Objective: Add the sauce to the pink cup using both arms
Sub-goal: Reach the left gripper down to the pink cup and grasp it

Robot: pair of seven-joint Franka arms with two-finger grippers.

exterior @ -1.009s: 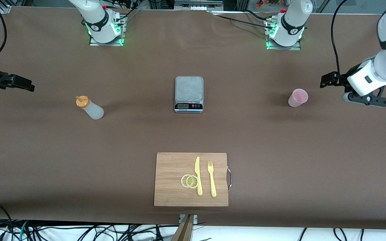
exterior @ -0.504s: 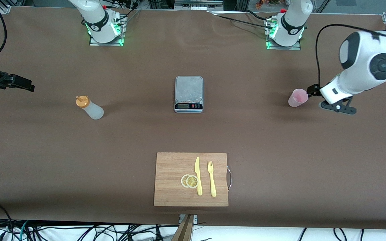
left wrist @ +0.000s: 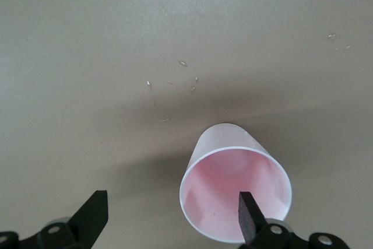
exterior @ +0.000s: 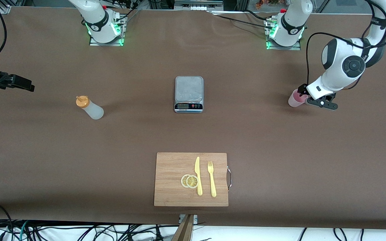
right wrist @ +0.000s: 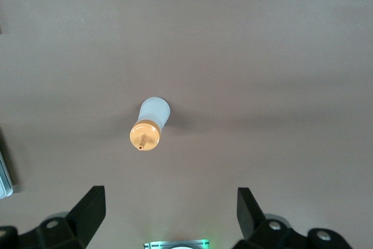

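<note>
The left gripper (exterior: 303, 95) sits low at the pink cup (exterior: 295, 99), fingers spread wide; in the left wrist view one fingertip (left wrist: 249, 215) overlaps the rim of the pink cup (left wrist: 235, 190) at about five o'clock on that rim, while the other finger (left wrist: 93, 217) stands well clear, so the cup is off-centre between the jaws. Judged from this, the main risk is that the near finger catches the rim or dips inside the cup on the way down, tipping or sliding the light tumbler toward the left arm's end of the table instead of bracketing it. Closing from this offset could also push it sideways before the second finger arrives. The sauce bottle (exterior: 89, 107) stands upright toward the right arm's end, roughly nine o'clock from the scale (exterior: 188, 94). The right gripper (right wrist: 169, 214) hovers above it, fingers apart; a crooked descent could knock the orange nozzle cap (right wrist: 144, 136) and topple the bottle. A later pour over the scale risks drips on its plate. The cutting board (exterior: 191, 179), at six o'clock from the scale, lies out of the way
</note>
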